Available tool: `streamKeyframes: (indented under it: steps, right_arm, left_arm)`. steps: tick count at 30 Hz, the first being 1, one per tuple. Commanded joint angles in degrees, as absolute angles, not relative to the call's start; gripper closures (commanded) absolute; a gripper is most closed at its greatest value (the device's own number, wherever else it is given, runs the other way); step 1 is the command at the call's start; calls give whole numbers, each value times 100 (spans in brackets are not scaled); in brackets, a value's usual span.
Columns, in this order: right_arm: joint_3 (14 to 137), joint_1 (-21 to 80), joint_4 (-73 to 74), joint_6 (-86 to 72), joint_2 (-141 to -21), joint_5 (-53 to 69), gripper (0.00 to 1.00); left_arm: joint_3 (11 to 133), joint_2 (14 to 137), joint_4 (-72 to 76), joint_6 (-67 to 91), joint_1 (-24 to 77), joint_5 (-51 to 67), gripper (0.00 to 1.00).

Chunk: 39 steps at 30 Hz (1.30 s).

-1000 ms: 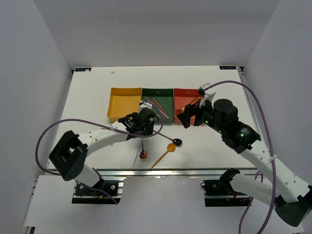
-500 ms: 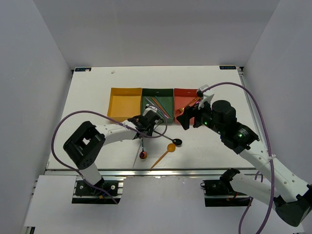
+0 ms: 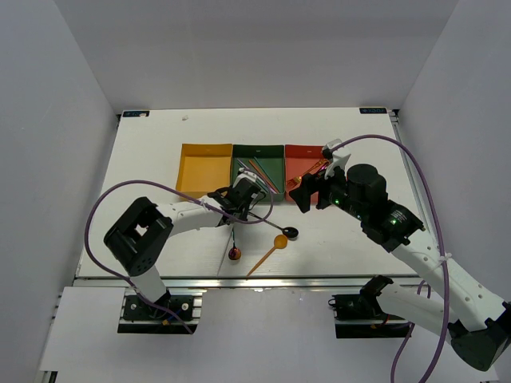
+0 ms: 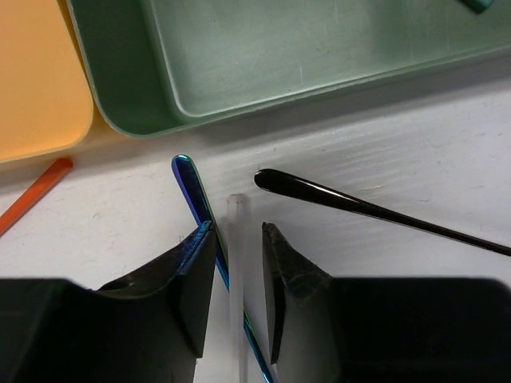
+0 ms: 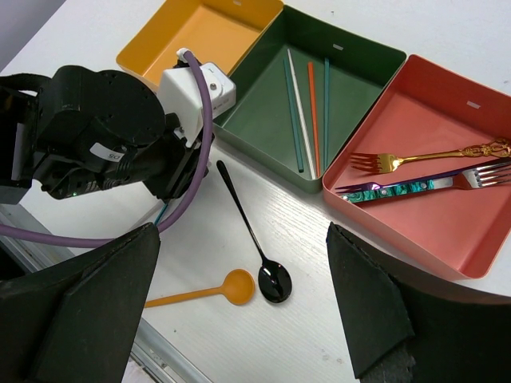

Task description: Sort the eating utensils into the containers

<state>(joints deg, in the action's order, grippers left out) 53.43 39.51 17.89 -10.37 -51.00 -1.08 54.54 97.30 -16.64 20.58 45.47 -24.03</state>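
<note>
My left gripper (image 4: 238,227) is low over the table, just in front of the dark green tray (image 4: 120,96). Its jaws are narrowly open astride a white chopstick (image 4: 236,209) and do not pinch it. A blue iridescent handle (image 4: 188,179) runs under the left finger. A black spoon (image 5: 274,281) and an orange spoon (image 5: 238,286) lie nearby. My right gripper (image 5: 241,230) is wide open and empty, above the table near the red tray (image 5: 447,239). The red tray holds a gold fork (image 5: 415,159) and a purple-green fork (image 5: 415,186). The green tray (image 3: 271,152) holds several chopsticks (image 5: 313,116).
The yellow-orange tray (image 3: 192,152) stands left of the green one. An orange chopstick (image 4: 32,198) lies in front of it. A red-bowled spoon (image 3: 234,254) lies near the table's front edge. The left arm's purple cable (image 3: 104,199) loops over the left side.
My left arm has folded in and brought its gripper down over the white chopstick in front of the green tray. The right gripper has barely shifted.
</note>
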Motion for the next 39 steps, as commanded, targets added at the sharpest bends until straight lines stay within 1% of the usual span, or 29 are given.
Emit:
streamKeyframes:
  steps: [1, 8, 10, 12, 13, 16, 21, 22, 23, 27, 30, 35, 39]
  right_arm:
    - [5282, 3973, 1512, -1081, -5063, -53, 11]
    - [5282, 3981, 1477, -1107, -5097, -53, 11]
    - [5282, 3981, 1468, -1116, -5115, -53, 11]
    - [5291, 3981, 1459, -1125, -5133, -53, 11]
    - [5300, 3981, 1459, -1125, -5133, -53, 11]
    - [5309, 3973, 1459, -1125, -5133, -53, 11]
    - [5309, 3981, 1468, -1143, -5098, -53, 11]
    - [5300, 3973, 1468, -1151, -5089, -53, 11]
    - [5300, 3981, 1459, -1151, -5089, -53, 11]
    - [5300, 3981, 1450, -1169, -5098, -53, 11]
    - [5309, 3981, 1450, -1178, -5115, -53, 11]
    - [5352, 3981, 1468, -1213, -5107, -61, 11]
    - [5423, 3981, 1608, -1292, -5036, -411, 11]
  left_arm:
    - [5361, 9791, -1450, 1960, 4474, -2338, 60]
    - [5344, 9940, -1459, 1943, 4447, -2241, 61]
    - [5344, 9958, -1468, 1951, 4447, -2171, 65]
    - [5335, 9949, -1441, 1951, 4447, -2162, 66]
    - [5335, 9941, -1433, 1951, 4456, -2145, 70]
    - [5388, 9967, -1485, 1951, 4447, -2083, 75]
    - [5440, 9923, -1608, 1969, 4456, -2092, 92]
    - [5467, 9888, -1635, 1969, 4447, -2100, 97]
    - [5475, 9862, -1704, 1969, 4447, -2118, 100]
    - [5721, 9642, -2143, 1977, 4447, -2153, 100]
    - [6212, 9326, -2741, 2056, 4447, -2197, 100]
    - [7388, 8904, -3663, 2285, 4447, -2276, 100]
    - [8137, 8982, -3902, 2583, 4404, -2539, 100]
